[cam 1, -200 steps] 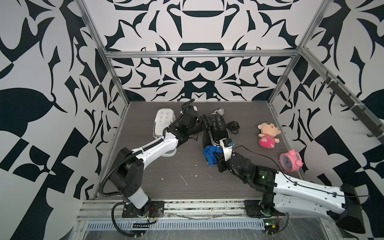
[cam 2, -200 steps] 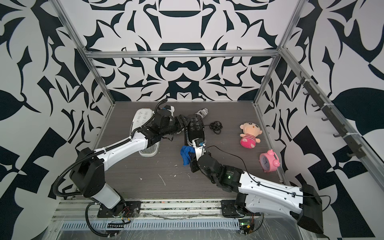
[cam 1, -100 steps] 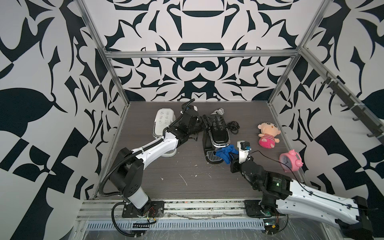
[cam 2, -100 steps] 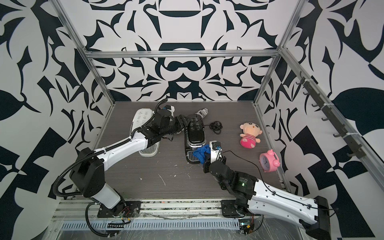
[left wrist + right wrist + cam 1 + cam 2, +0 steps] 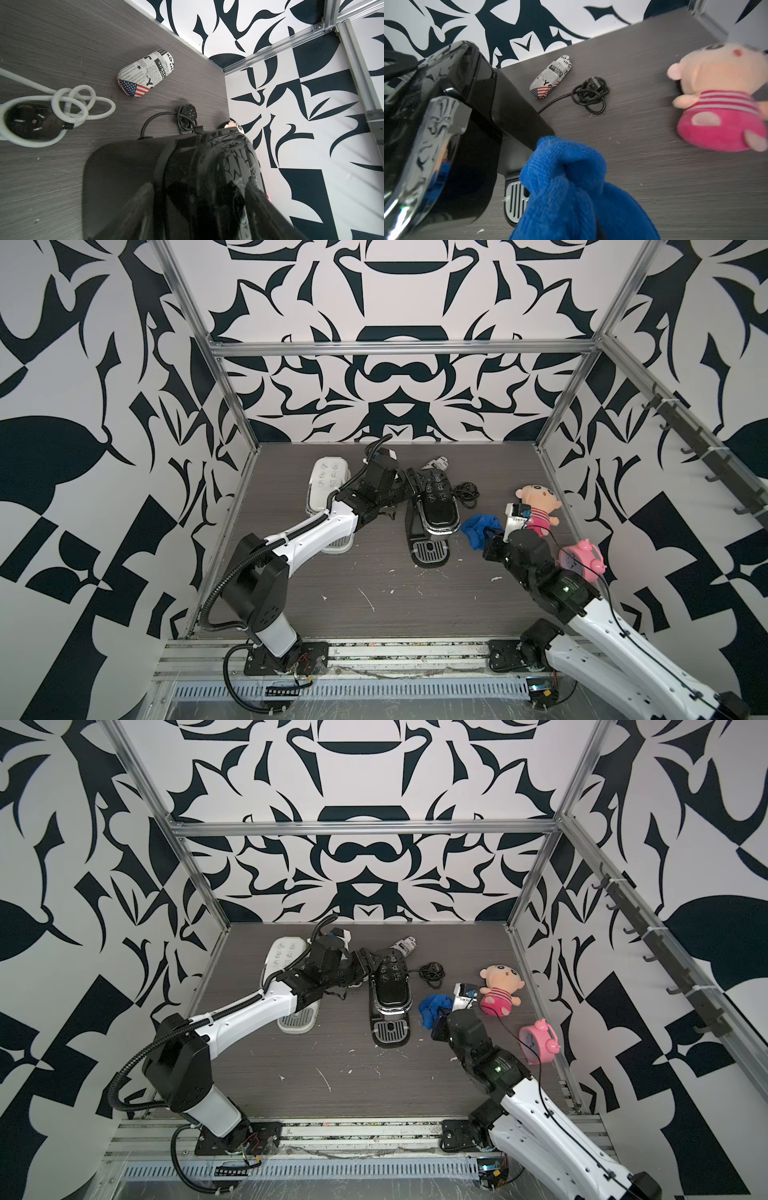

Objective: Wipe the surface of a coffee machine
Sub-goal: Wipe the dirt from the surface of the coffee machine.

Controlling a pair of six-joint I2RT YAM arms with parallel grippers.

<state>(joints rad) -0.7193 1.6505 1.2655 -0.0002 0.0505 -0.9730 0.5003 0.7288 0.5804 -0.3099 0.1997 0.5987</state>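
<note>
**Approach geometry for the wipe**

The black coffee machine (image 5: pixel 434 510), at the worktop (image 5: pixel 374 605) centre with long axis 12–6 o'clock, lies at 9 o'clock from the right hand (image 5: pixel 484 537), which pinches a blue cloth (image 5: pixel 473 526) just clear of it. The left hand (image 5: pixel 401 489) clasps its rear.

The left arm (image 5: pixel 316 531) and right arm (image 5: pixel 631 659) are showing white shells, black joints; left hand (image 5: pixel 406 486) and right hand (image 5: pixel 485 533) are looking black. A ribbed hose (image 5: pixel 224 566) is looping up the left, a thin cable (image 5: pixel 611 601) trailing the right, a green light (image 5: pixel 564 589) glowing there
</note>
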